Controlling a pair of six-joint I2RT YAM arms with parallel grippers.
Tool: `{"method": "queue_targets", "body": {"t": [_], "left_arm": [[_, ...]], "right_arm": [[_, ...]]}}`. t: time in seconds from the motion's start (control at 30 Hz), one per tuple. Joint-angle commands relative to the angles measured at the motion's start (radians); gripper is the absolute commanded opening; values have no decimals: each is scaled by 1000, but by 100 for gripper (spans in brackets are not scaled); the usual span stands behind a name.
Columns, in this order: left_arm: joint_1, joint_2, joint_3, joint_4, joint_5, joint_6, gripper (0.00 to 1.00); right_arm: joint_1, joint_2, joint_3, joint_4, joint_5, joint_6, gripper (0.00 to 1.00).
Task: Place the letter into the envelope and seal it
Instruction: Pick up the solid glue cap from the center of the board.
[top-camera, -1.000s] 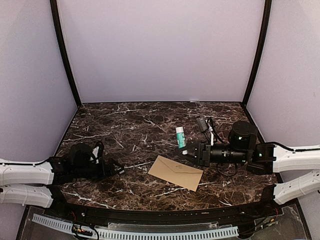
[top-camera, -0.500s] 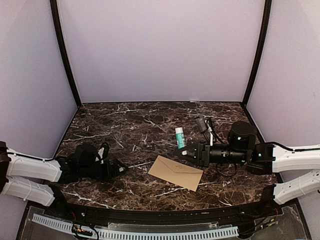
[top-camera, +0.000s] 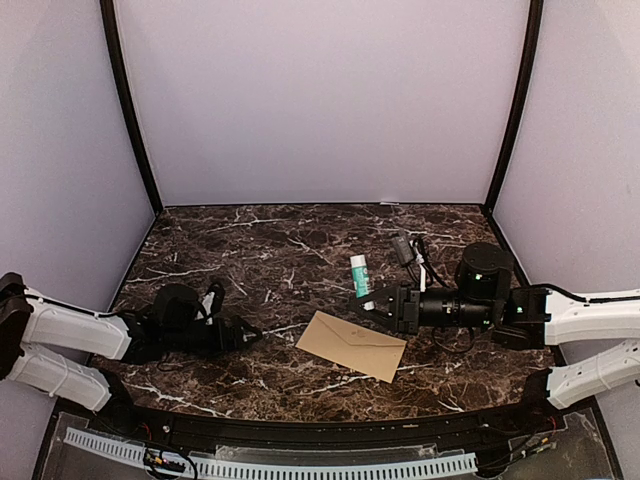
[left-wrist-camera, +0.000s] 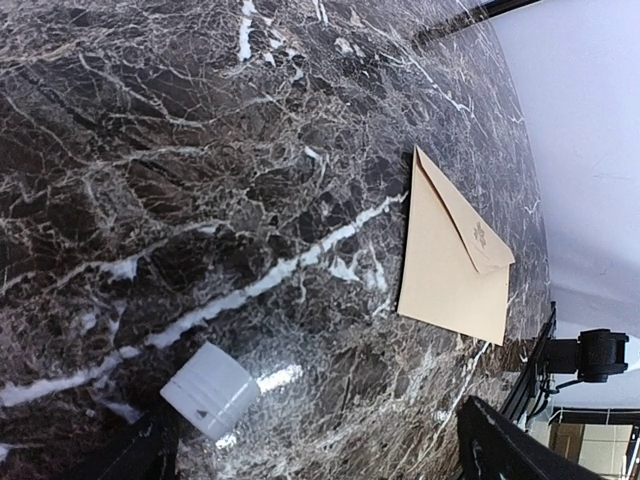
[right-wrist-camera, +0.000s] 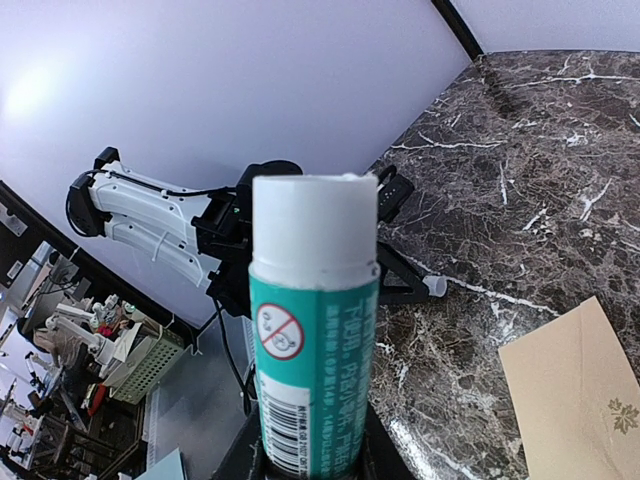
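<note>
Envelope (top-camera: 352, 346), lower centre of the top view, flat on the worktop (top-camera: 260, 250), flap folded down; letter not visible. Judged light, thin, limp: pin it, then take a corner or the flap tip. Flap bears a small leaf-like emblem, no words. Left end effector (top-camera: 244, 334), lower left, released, a white cap (left-wrist-camera: 210, 389) beside one finger. Right end effector (top-camera: 364, 303), centre right, clenched on a glue stick (right-wrist-camera: 312, 340): teal label, red prohibition sign, print illegible.

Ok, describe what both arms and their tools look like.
Both arms have white shell links, the left arm and the right arm, ending in black cylindrical wrist sections. The left tool and right tool are black with two slim fingers. Thin black cables run along the white links.
</note>
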Motion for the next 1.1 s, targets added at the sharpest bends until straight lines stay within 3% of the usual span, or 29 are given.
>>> {"method": "queue_targets", "body": {"t": [0.0,0.47,0.8,1.07], "left_arm": [[4,14,33,35,42,41,95],[4,110,69,98,175,98,91],[4,9,133,-186,-5,229,92],[4,99,170,-221,31,328,76]], "right_arm": [[-5,-10,8,22,-10,7,4],[-5,-2,13,22,-15,8,4],[-5,-11,15,5,-9,0,4],[-5,-8,12,5,-15,1,4]]}}
